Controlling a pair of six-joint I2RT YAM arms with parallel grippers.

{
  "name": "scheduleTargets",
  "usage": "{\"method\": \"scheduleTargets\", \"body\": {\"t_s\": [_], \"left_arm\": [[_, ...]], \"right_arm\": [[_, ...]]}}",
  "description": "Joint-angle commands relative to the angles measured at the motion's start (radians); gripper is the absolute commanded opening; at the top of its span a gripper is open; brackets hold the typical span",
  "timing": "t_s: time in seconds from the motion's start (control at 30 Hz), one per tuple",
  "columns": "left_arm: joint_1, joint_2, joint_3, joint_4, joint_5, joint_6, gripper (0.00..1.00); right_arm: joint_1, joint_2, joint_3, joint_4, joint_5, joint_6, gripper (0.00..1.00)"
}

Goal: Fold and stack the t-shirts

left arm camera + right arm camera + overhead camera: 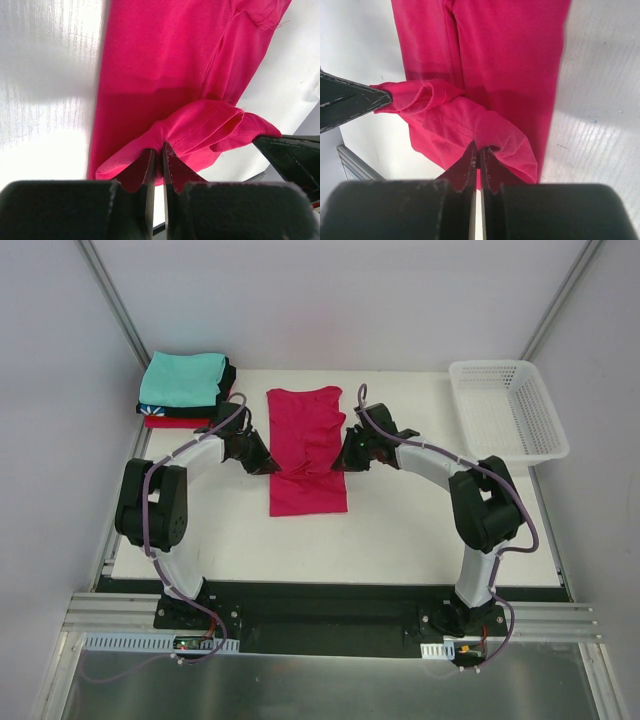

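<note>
Your left gripper (157, 156) and right gripper (476, 153) each clench one side of the crimson-pink t-shirt (300, 420). Gripping both sides likely keeps the fold even.

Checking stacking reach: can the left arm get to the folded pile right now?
Likely yes: the pile lies just beyond it, nothing between, though its tool is shut on the pink shirt.
</note>
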Motion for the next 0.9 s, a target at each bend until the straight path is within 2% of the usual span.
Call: {"method": "scheduleTargets", "body": {"t_s": [0.0,0.1,0.17,0.3,0.37,0.4,0.43,0.47,0.53,0.63,0.8,0.87], "left_arm": [[0.01,0.007,0.042,0.029,-0.011,0.016,0.03],[0.01,0.024,0.053,0.029,-0.011,0.014,0.03],[0.01,0.03,0.061,0.029,-0.016,0.016,0.13],[0.012,0.025,0.062,0.029,-0.036,0.019,0.45],[0.021,0.015,0.061,0.027,-0.059,0.026,0.68],[0.024,0.007,0.061,0.02,-0.068,0.03,0.73],[0.03,-0.008,0.061,0.01,-0.076,0.037,0.81],[0.033,-0.019,0.062,0.001,-0.091,0.043,0.99],[0.035,-0.056,0.068,-0.031,-0.126,0.063,0.99],[0.035,-0.099,0.071,-0.059,-0.136,0.074,0.99],[0.033,-0.188,0.022,-0.076,-0.145,0.063,0.99],[0.027,-0.209,-0.008,-0.076,-0.137,0.056,0.99]], "right_arm": [[-0.006,0.004,0.041,0.041,-0.024,-0.02,0.01],[-0.01,0.012,0.045,0.044,-0.027,-0.021,0.01],[-0.013,0.012,0.048,0.044,-0.027,-0.028,0.04],[-0.027,0.02,0.064,0.042,-0.033,-0.051,0.1],[-0.036,0.032,0.079,0.032,-0.05,-0.064,0.18],[-0.041,0.035,0.097,0.027,-0.057,-0.08,0.21],[-0.046,0.04,0.107,0.022,-0.062,-0.089,0.28],[-0.047,0.043,0.119,-0.002,-0.062,-0.103,0.36],[-0.049,0.046,0.156,-0.045,-0.065,-0.139,0.51],[-0.052,0.047,0.193,-0.079,-0.076,-0.173,0.61],[-0.047,0.009,0.187,-0.077,-0.099,-0.163,0.6],[-0.041,-0.006,0.167,-0.071,-0.094,-0.158,0.54]]}}
